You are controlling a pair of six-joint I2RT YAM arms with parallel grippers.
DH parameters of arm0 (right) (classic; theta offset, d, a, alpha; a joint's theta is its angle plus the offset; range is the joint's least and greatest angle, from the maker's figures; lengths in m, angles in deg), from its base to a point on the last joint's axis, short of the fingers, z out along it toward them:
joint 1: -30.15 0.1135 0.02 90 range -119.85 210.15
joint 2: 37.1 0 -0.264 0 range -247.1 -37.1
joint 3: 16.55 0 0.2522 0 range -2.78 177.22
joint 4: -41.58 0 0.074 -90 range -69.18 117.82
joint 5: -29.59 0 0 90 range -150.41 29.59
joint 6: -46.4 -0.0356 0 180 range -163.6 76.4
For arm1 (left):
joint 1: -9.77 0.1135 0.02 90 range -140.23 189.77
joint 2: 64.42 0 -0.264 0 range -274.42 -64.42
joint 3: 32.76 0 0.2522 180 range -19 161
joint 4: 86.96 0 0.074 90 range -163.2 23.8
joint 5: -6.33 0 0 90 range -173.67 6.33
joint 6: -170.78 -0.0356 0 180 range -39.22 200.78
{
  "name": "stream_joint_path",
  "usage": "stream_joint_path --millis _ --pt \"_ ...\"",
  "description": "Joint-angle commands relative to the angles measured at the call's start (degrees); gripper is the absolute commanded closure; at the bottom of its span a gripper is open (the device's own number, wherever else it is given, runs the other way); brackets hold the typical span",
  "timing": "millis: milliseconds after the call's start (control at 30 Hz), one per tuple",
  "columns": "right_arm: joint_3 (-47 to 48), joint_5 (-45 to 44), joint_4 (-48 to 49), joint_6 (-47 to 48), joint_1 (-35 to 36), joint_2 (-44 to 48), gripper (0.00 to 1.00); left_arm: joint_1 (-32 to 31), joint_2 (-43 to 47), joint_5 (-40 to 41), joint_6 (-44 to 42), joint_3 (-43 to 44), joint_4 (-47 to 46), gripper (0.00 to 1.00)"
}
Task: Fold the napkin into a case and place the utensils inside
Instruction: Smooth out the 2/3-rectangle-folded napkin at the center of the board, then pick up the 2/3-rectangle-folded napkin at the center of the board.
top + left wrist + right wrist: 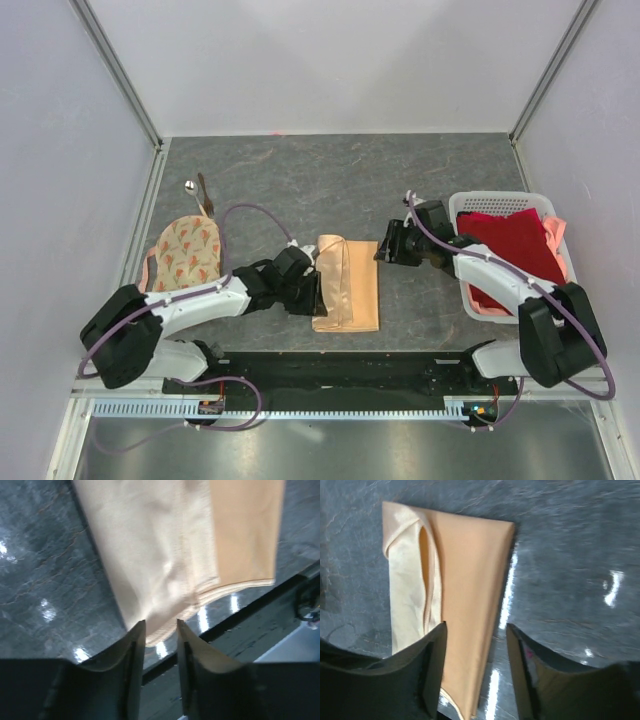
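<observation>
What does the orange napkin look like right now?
The napkin is plain peach-orange cloth, soft and a little shiny. It is folded into a long oblong, with a narrower, paler flap folded over along one long side. It lies flat on the dark grey table. The left gripper is open just at one corner, not holding it.

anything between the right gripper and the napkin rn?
Nothing visible. The right gripper is open at the far right corner of the napkin, with only bare table around it. The left gripper is at the opposite edge, clear of that path.
</observation>
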Motion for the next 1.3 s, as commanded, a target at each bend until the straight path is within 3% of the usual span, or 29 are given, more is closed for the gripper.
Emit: stream_joint_path --millis 0,33,167,400,633,867,967,1067,1100,1167,1267 --pt "-2.46 -0.44 -3.59 -1.55 -6.4 4.56 0.32 -5.61 3.17 5.64 -4.59 8.06 3.01 0.5" --pt "-2.72 -0.35 -5.07 -2.08 -7.55 5.43 0.28 -7.29 2.73 6.96 -5.03 9.12 2.92 0.45" --pt "-3.78 -1.31 -8.07 -2.78 -11.59 7.46 0.16 -15.82 -4.55 14.43 -8.01 17.18 3.45 0.42" --pt "-4.31 -1.41 -10.18 -1.55 -13.09 11.85 0.13 -27.16 -22.75 28.13 -10.66 30.47 8.45 0.45" --pt "-4.75 0.79 -10.45 1.26 -13.62 12.65 0.12 -29.36 -32.95 34.83 -8.99 40.31 14.61 0.44" --pt "-5.89 1.76 -9.57 3.02 -13.53 11.68 0.11 -29.89 -38.67 38.43 -7.93 43.93 18.56 0.48" --pt "-6.41 2.19 -8.52 3.28 -13.53 10.72 0.11 -29.89 -40.34 37.91 -7.41 44.2 19.71 0.54" --pt "-6.42 4.47 -7.47 3.54 -13.53 9.4 0.1 -29.89 -40.69 37.56 -7.05 43.93 20.15 0.67" --pt "-6.59 6.05 -6.16 3.63 -13.62 9.05 0.1 -29.89 -40.0 37.56 -6.71 43.93 20.5 0.79" --pt "-7.2 10.51 -3.96 3.63 -13.53 8.17 0.05 -29.63 -38.24 36.42 -6.53 43.32 20.5 0.88" --pt "-7.91 14.22 -0.18 3.02 -13.53 6.68 0.02 -28.76 -33.15 32.13 -6.53 42.0 18.84 0.92"
